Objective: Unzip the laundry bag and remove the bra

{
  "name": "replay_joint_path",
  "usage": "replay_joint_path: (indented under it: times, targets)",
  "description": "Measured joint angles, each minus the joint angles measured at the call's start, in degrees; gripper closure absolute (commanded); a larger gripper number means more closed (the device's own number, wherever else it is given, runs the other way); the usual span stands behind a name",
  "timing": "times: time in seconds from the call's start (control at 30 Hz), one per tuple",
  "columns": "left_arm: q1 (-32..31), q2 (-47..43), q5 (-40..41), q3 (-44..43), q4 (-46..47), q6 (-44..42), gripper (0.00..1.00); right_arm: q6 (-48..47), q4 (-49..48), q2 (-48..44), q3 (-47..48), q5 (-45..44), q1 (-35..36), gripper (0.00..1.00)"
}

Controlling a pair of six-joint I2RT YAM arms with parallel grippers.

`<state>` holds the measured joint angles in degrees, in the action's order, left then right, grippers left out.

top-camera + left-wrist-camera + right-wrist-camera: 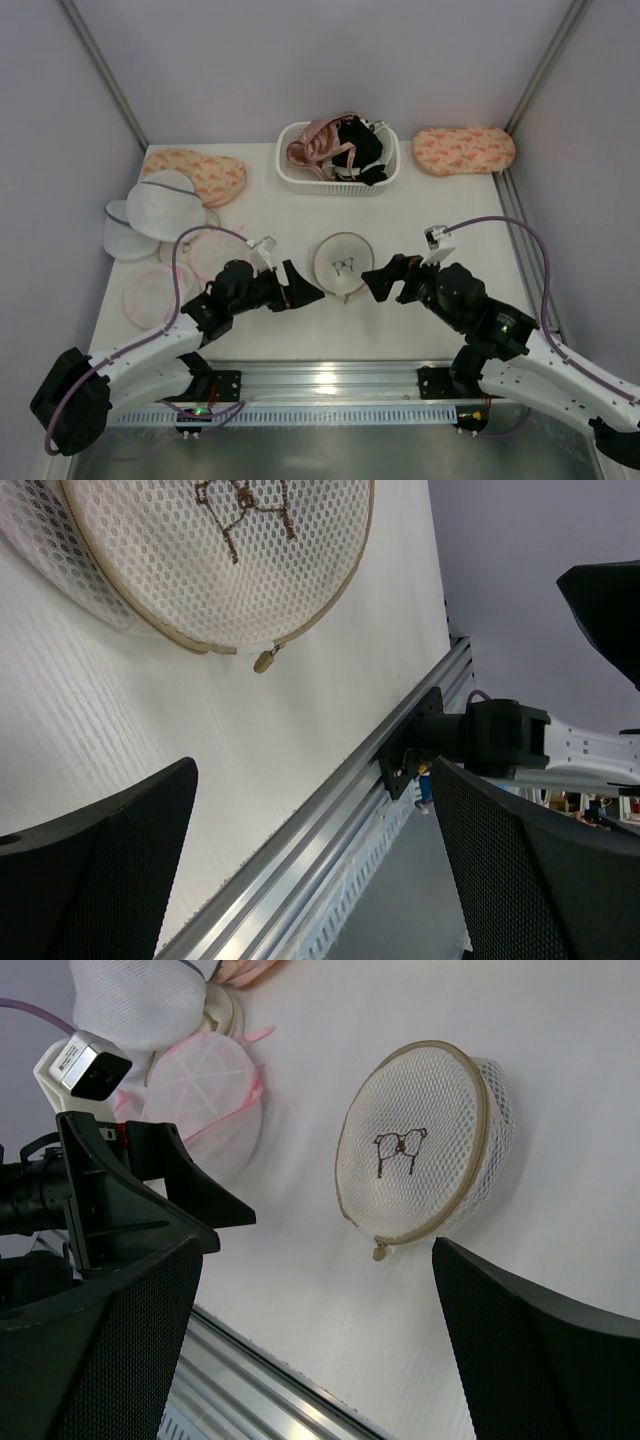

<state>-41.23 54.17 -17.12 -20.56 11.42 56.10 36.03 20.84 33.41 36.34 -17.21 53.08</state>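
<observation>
The laundry bag (344, 262) lies flat at the table's middle, a round cream mesh pouch with a tan zipper rim and a small dark mark. It looks zipped shut, its pull (380, 1252) hanging at the near edge. The bra is hidden; nothing dark shows through the mesh. My left gripper (308, 288) hovers open just left of the bag, and my right gripper (375, 283) hovers open just right of it. The left wrist view has the bag (200, 550) and pull (265, 661) beyond the open left gripper (312, 780). The open right gripper (318, 1250) frames the bag (420, 1140).
A white basket (290, 175) at the back holds pink and black garments. Pink-rimmed round pouches (165, 285) and white domed bags (160, 205) crowd the left side. Pink patterned pouches lie at back left (195, 172) and back right (465, 150). An aluminium rail (330, 380) lines the near edge.
</observation>
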Motion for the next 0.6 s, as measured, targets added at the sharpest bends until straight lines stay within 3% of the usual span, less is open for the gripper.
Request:
replay_joint_path:
  times: [0.27,0.6]
  targets:
    - [0.0,2.9,0.9,0.0,4.1,1.1,0.01,-1.1,-1.2,0.7,0.0,1.5,0.5,0.01]
    - [-0.8,11.1,8.1,0.3,10.2,5.0,0.01,-1.6,-3.7,1.7,-2.7,2.4,0.6,0.01]
